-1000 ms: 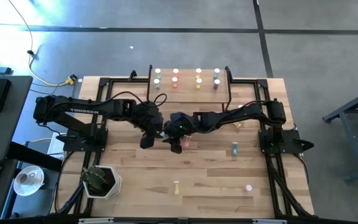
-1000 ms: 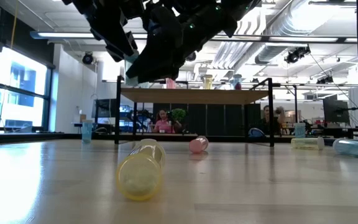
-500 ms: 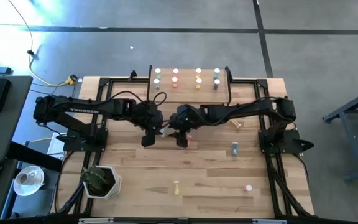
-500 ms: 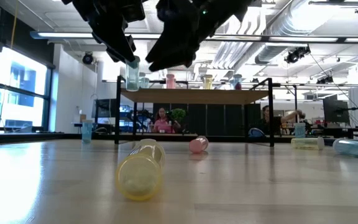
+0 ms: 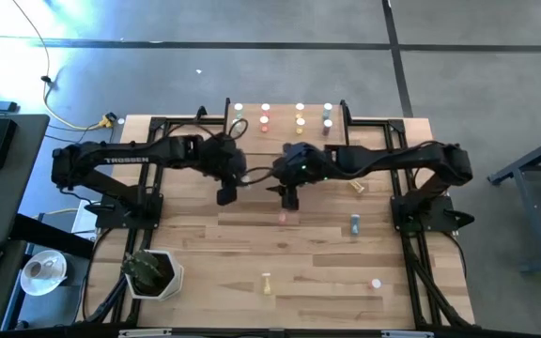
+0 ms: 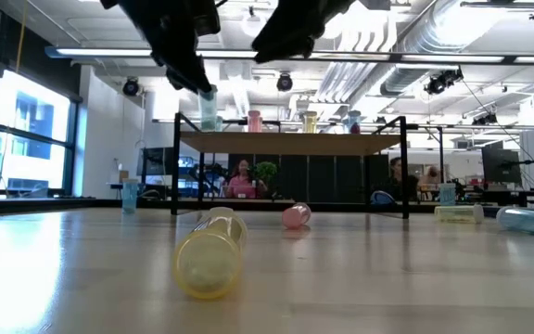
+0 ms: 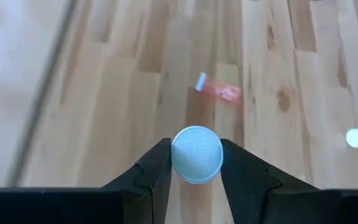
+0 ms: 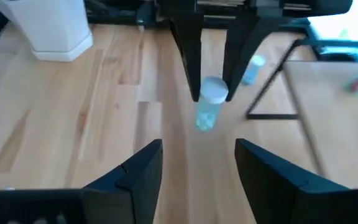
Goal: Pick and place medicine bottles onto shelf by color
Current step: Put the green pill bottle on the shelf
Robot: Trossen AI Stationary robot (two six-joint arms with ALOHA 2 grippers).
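My left gripper (image 5: 225, 193) is shut on a pale blue-green medicine bottle (image 8: 207, 111) with a white cap (image 7: 196, 154), held high above the table in front of the shelf (image 5: 286, 141). In the low view the bottle (image 6: 208, 109) hangs level with the shelf board (image 6: 290, 143). Green, pink, yellow and blue bottles stand in rows on the shelf. My right gripper (image 8: 197, 146) is open and holds nothing; it hovers beside the left one (image 5: 290, 197), facing it. My left gripper pinches the bottle at its white cap (image 8: 214, 91) between the free ends of its two fingers (image 8: 190, 62). The fingers come from above, slanting down. The bottle hangs below them, slightly tilted and clear of the table.
Loose bottles lie on the table: a pink one (image 5: 283, 218) under the grippers, a blue one (image 5: 355, 224), a yellow one (image 5: 267, 280) near the front, another pink one (image 5: 376, 283) and a pale yellow one (image 5: 357, 188). A white plant pot (image 5: 153, 274) stands front left.
My right gripper has risen and drawn back toward the table's right and far side, away from the left gripper. My left gripper has carried the bottle a little toward the far edge and the shelf, with the bottle still hanging from its fingers.
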